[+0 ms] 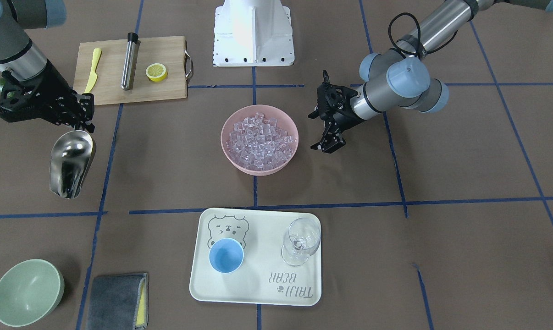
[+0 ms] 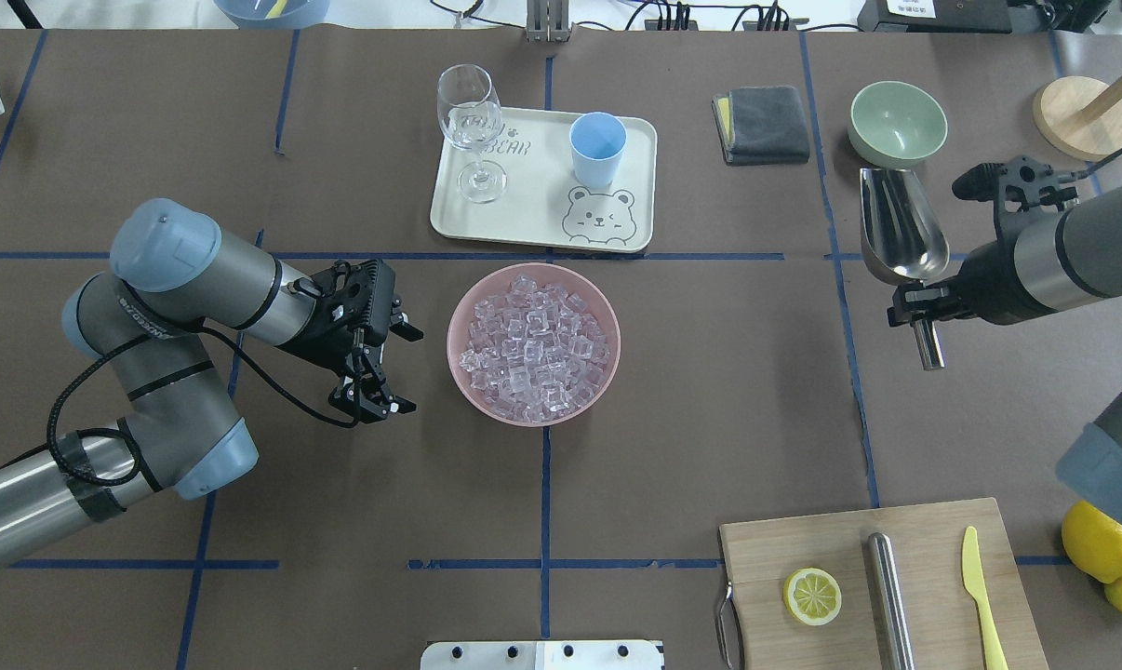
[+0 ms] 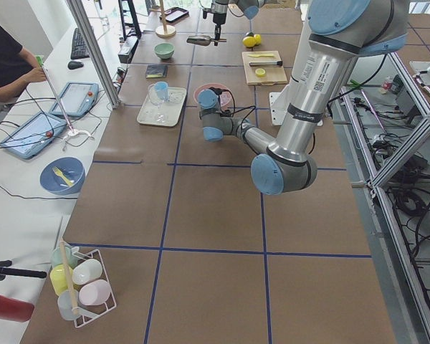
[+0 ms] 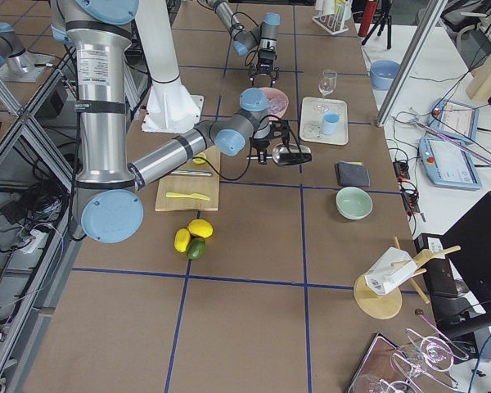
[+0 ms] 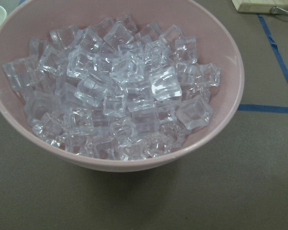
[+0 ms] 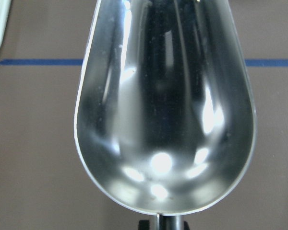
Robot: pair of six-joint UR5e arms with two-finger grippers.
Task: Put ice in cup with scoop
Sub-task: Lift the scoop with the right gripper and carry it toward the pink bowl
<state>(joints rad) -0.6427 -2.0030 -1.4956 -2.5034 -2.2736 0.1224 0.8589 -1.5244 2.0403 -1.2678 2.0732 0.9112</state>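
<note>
overhead exterior: right gripper (image 2: 922,302) clamped on thin handle of shiny steel scoop (image 2: 901,223), far right, trough empty; likely stiff, light. small clear ice cubes (image 2: 535,346) probably slick. left gripper (image 2: 414,370) spread apart.

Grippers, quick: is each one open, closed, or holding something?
Left gripper: open, holding nothing.
Right gripper: closed on the scoop, which has nothing in it.

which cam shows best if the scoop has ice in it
The right wrist-mounted view: the scoop fills the frame, its trough empty. Overhead and front-facing views show it smaller, held by the right gripper; the side views show it tiny.
</note>
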